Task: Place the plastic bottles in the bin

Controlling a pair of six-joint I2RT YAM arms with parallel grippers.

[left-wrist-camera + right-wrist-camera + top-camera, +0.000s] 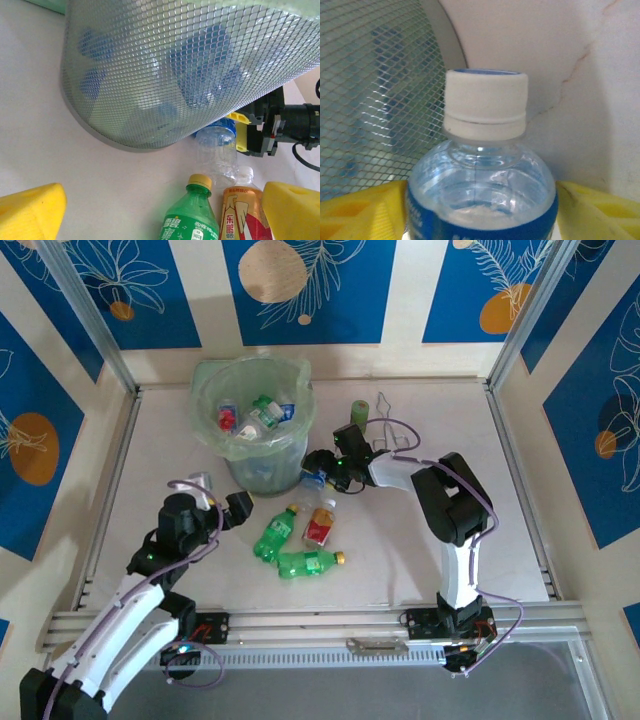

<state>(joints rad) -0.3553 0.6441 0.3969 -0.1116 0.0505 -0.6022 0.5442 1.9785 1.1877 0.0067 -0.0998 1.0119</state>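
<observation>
The bin (265,468) stands at the back left of the table with several plastic bottles (262,416) inside. At its foot lies a clear, blue-labelled bottle (314,481), and my right gripper (328,472) is closing on it. In the right wrist view the yellow fingers (365,212) are at both sides of the label under the white cap (485,105). Two green bottles (275,536) (310,562) and a red-labelled one (320,526) lie in front. My left gripper (236,508) hangs open to their left.
An olive-green cylinder (360,412) and thin wire tongs (396,436) sit behind the right arm. The bin's mesh wall (165,65) rises close ahead of the left gripper. Metal rails edge the table on both sides and along the front.
</observation>
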